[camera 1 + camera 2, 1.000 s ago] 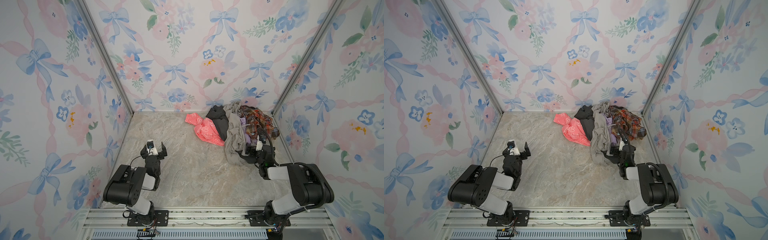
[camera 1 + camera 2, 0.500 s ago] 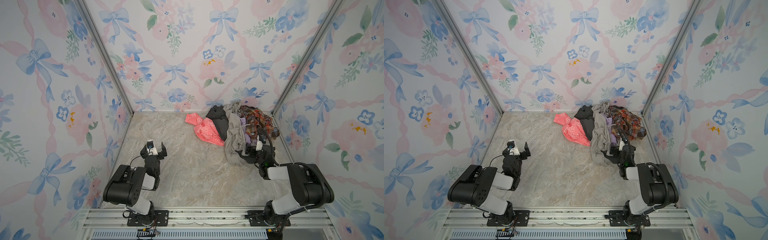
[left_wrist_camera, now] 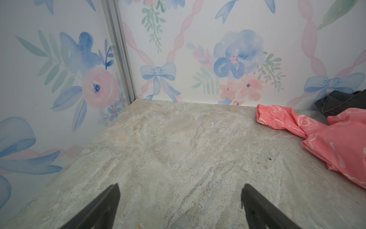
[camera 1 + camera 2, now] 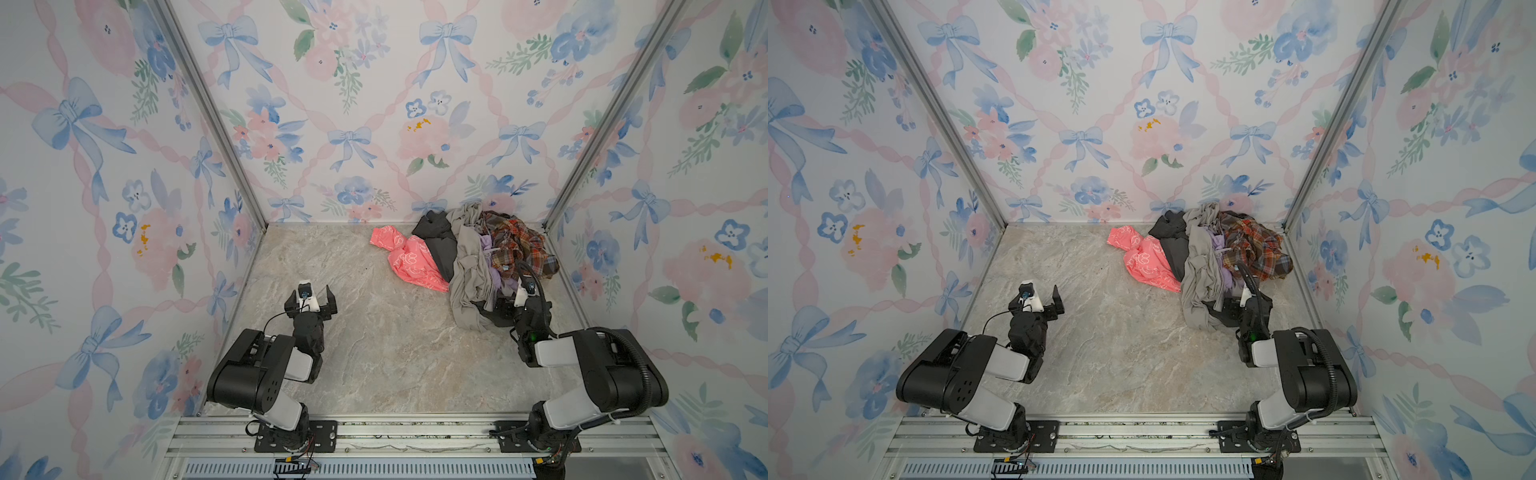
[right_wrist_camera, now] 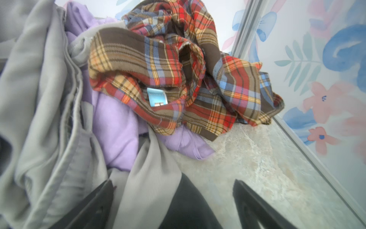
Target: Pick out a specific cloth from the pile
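One lavender cloth (image 4: 497, 274), lengthwise front-to-back, between grey garment (image 4: 467, 270) and plaid shirt (image 4: 519, 245).

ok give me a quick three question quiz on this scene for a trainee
1. True or false: the left gripper holds the coral-pink cloth.
2. What lies partly over the lavender cloth? A the plaid garment; B the coral-pink cloth; C nothing.
3. Short answer: is the right gripper open or shut?
Key: 1 false; 2 A; 3 open.
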You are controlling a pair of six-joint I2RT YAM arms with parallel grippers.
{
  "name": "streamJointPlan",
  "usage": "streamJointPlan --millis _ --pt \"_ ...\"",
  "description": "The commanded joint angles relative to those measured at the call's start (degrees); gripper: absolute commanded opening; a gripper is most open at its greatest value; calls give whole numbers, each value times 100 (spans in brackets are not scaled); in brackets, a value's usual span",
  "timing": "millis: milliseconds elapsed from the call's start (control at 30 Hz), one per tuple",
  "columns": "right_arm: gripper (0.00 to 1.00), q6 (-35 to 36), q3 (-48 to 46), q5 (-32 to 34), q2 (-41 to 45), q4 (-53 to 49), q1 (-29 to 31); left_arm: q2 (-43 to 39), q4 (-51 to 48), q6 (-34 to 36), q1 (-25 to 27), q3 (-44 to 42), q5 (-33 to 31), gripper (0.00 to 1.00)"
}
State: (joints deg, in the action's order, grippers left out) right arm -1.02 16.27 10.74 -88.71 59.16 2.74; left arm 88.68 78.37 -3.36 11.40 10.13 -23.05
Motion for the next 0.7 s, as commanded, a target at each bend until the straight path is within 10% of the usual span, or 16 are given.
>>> streamJointPlan --millis 0,267,667 --pt "97 -85 -250 183 64 848 21 -99 198 151 59 -118 -310 97" --pt "97 -144 -760 352 -65 1984 21 -713 -996 684 705 456 -1361 98" --pt "97 159 -945 915 183 2135 422 -2208 -3915 -1171 889 2015 167 98"
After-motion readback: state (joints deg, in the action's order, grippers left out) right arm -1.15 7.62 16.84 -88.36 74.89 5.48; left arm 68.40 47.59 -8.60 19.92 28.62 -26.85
